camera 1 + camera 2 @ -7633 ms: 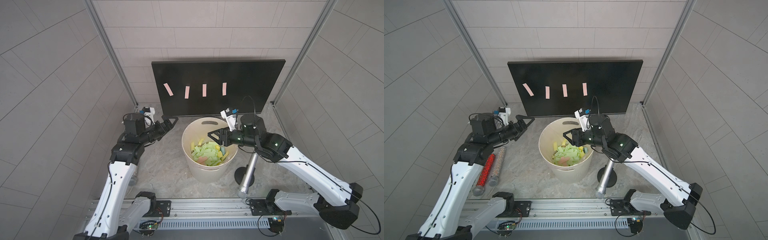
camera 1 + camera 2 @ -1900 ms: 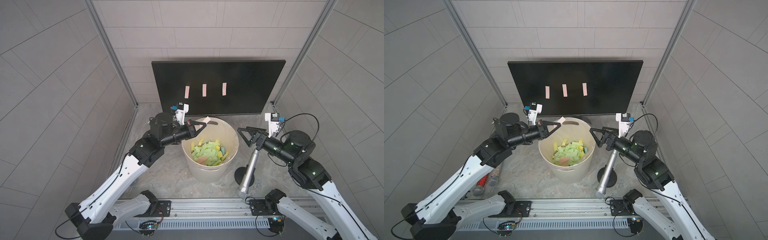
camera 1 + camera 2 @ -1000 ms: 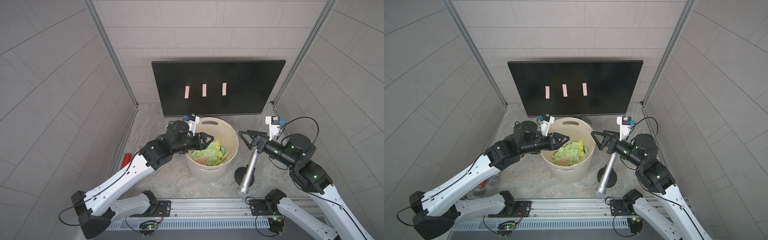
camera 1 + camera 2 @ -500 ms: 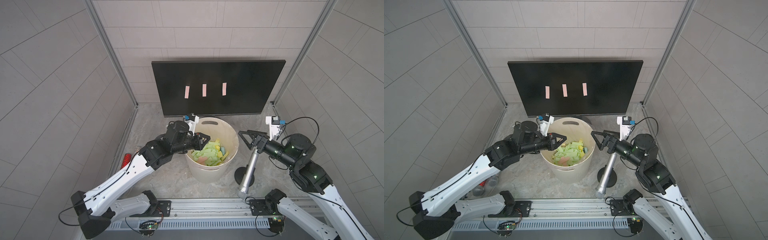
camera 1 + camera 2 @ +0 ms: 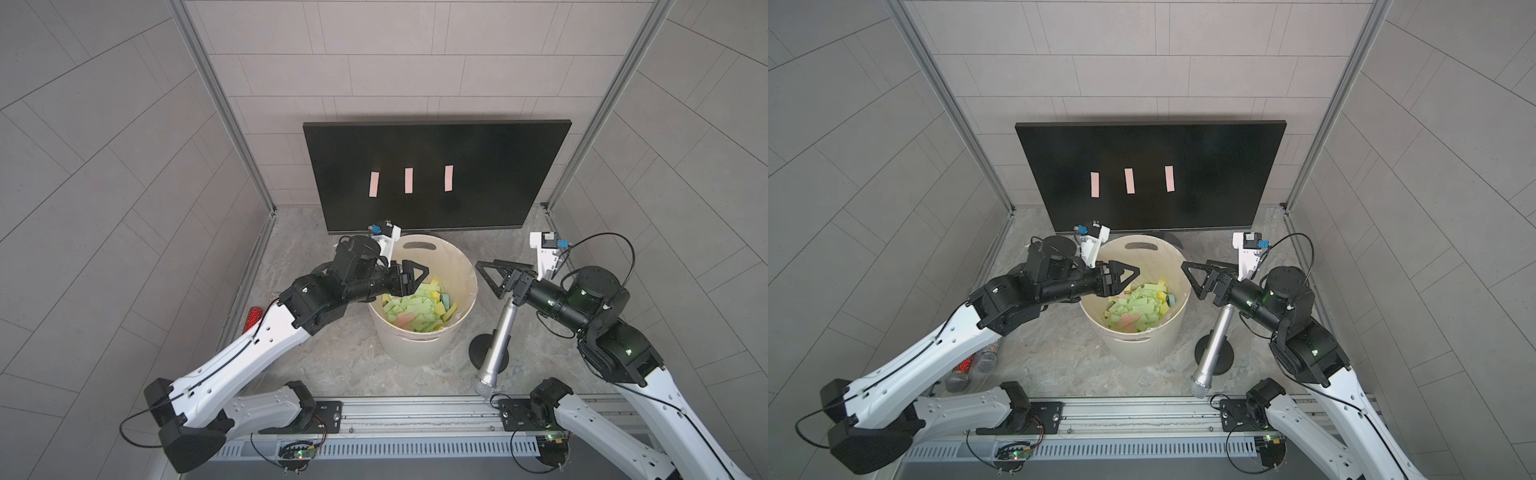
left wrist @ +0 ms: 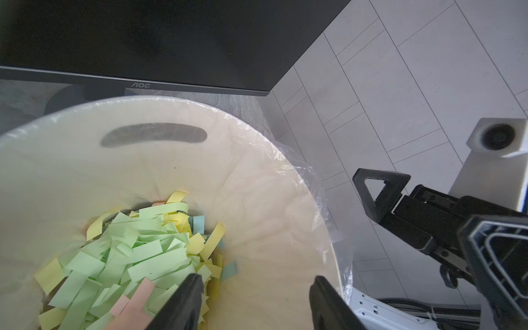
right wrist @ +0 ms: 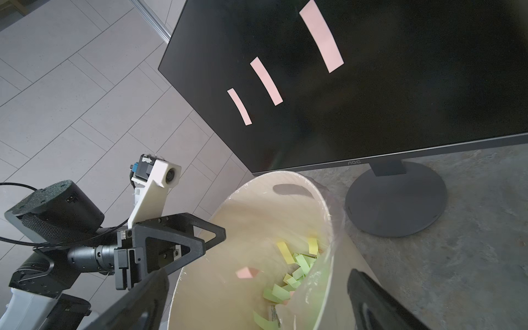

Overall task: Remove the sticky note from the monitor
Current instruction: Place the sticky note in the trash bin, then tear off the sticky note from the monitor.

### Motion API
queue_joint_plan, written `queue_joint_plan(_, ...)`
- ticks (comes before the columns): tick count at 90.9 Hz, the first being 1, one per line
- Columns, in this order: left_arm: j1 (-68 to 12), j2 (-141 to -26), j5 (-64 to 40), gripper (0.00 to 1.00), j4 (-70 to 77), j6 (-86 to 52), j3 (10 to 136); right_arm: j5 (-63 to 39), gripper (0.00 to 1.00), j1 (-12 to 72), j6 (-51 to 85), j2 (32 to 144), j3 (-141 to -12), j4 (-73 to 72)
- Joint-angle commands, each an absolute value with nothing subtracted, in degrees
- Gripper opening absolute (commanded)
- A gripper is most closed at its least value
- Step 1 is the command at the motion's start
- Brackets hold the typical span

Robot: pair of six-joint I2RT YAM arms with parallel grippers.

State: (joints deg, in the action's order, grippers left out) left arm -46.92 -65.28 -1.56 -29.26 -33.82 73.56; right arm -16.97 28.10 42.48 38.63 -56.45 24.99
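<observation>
Though upright, monitor [image 5: 498, 166] long-axis horizontal.

Three pink sticky notes [image 5: 409, 180] hang upright in a row, left of centre, on the standing black monitor [image 5: 507, 166].

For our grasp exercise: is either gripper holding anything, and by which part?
Nothing is held: the left gripper hangs open over the bucket, the right gripper open and empty beside it.
</observation>
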Motion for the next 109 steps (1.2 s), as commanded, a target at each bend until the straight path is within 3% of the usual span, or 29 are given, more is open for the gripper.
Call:
queue_joint_plan(1, -47.05, -65.56, 0.34, 0.61, -31.5, -28.79, 77.23, -16.35, 1.0, 27.99, 41.75, 38.76, -55.9, 24.86)
queue_joint_plan(17, -46.18, -65.48, 4.07, 0.59, -32.02, -26.05, 79.08, -16.26, 1.0, 27.89, 41.75, 38.85, -55.3, 24.59)
queue_joint_plan(28, -42.94, -65.47, 5.09, 0.63, -32.05, -26.95, 80.16, -16.02, 1.0, 27.86, 41.58, 38.93, -54.85, 24.52)
queue_joint_plan(62, -23.64, -67.53, -13.31, 0.71, -19.97, -41.13, 77.1, -15.83, 1.0, 27.52, 41.2, 39.41, -54.57, 24.01)
queue_joint_plan(109, -16.07, -75.72, -16.79, 0.86, -1.78, -56.37, 74.8, -16.08, 1.0, 26.51, 40.56, 39.68, -54.59, 23.73)
